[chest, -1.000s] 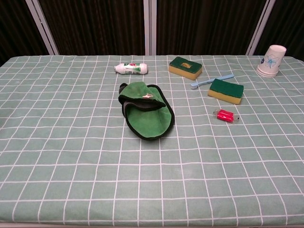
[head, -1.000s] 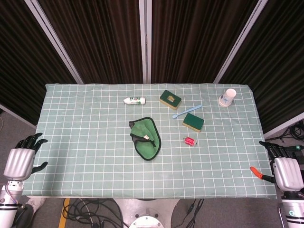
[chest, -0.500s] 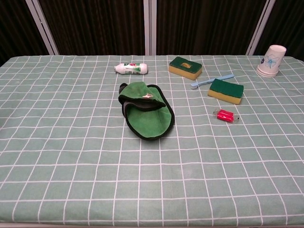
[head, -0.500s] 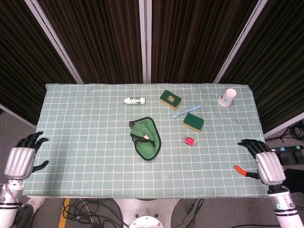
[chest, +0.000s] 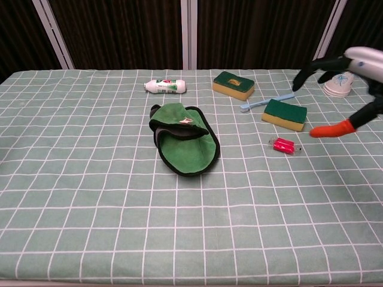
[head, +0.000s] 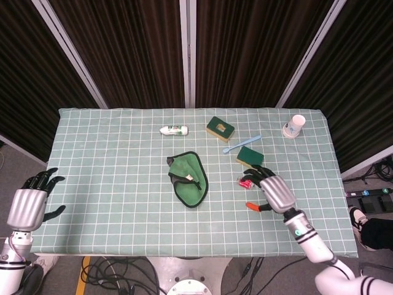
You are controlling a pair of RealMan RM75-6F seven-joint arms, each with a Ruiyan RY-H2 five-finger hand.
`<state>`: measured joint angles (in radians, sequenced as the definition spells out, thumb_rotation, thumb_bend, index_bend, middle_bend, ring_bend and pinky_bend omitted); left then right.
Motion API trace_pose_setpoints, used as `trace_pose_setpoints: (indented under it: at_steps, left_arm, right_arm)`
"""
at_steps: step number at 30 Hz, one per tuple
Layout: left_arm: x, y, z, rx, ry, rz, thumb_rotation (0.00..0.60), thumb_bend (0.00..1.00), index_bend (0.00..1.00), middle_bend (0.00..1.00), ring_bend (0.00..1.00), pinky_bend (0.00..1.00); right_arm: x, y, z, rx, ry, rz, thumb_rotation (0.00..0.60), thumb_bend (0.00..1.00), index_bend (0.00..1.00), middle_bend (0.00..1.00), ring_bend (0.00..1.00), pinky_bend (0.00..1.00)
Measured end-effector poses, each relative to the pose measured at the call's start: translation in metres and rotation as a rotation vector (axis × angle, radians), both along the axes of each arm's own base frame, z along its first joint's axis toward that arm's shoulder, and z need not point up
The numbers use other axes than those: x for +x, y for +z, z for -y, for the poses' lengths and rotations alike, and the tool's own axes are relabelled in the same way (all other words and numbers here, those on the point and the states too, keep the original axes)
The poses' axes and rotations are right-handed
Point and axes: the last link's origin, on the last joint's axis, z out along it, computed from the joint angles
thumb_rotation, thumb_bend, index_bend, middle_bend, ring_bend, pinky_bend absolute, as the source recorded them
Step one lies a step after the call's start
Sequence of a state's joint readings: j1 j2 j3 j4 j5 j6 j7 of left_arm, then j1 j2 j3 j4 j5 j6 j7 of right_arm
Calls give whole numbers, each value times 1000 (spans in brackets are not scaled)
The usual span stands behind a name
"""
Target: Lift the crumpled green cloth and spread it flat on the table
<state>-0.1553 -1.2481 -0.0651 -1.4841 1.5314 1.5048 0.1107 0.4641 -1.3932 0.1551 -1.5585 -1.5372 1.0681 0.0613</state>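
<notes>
The crumpled green cloth point(head: 188, 179) with its dark border lies folded on itself near the middle of the checked table point(head: 110, 184); the chest view shows the cloth point(chest: 182, 138) too. My right hand point(head: 273, 192) hovers over the table to the cloth's right, fingers spread, holding nothing; in the chest view the right hand point(chest: 350, 69) is high at the right edge, its red thumb tip showing. My left hand point(head: 28, 206) hangs off the table's left edge, fingers apart and empty, seen only in the head view.
A white tube point(head: 174, 130) lies behind the cloth. Two green-and-yellow sponges point(head: 220, 128) point(head: 250, 157) and a blue spoon point(head: 241, 144) sit at the back right. A small red object point(chest: 284, 144) lies under my right hand. A paper cup point(head: 294, 125) stands far right.
My right hand has swung in from the table's right edge to over the table, near the red object and the nearer sponge. The left hand and the cloth have stayed put.
</notes>
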Motion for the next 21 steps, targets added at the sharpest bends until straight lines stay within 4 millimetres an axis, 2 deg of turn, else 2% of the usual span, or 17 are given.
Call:
trace_pose_setpoints:
  at_steps: [4, 10, 16, 21]
  left_arm:
    - [-2, 0, 0, -4, 8, -3, 600, 70, 345, 283, 234, 309]
    - [-7, 2, 1, -3, 25, -4, 600, 70, 345, 284, 234, 309]
    - [-10, 3, 0, -6, 34, 0, 600, 70, 345, 283, 234, 309]
    - [-13, 3, 0, -9, 39, 6, 600, 70, 345, 284, 234, 309]
  right_arm:
    - [24, -37, 21, 37, 23, 4, 598, 58, 359, 216, 95, 207]
    - [54, -82, 49, 61, 38, -2, 599, 63, 386, 216, 95, 207]
    - [82, -116, 68, 81, 44, -5, 600, 76, 399, 217, 94, 207]
    - [95, -132, 78, 91, 44, -15, 600, 92, 421, 219, 95, 207]
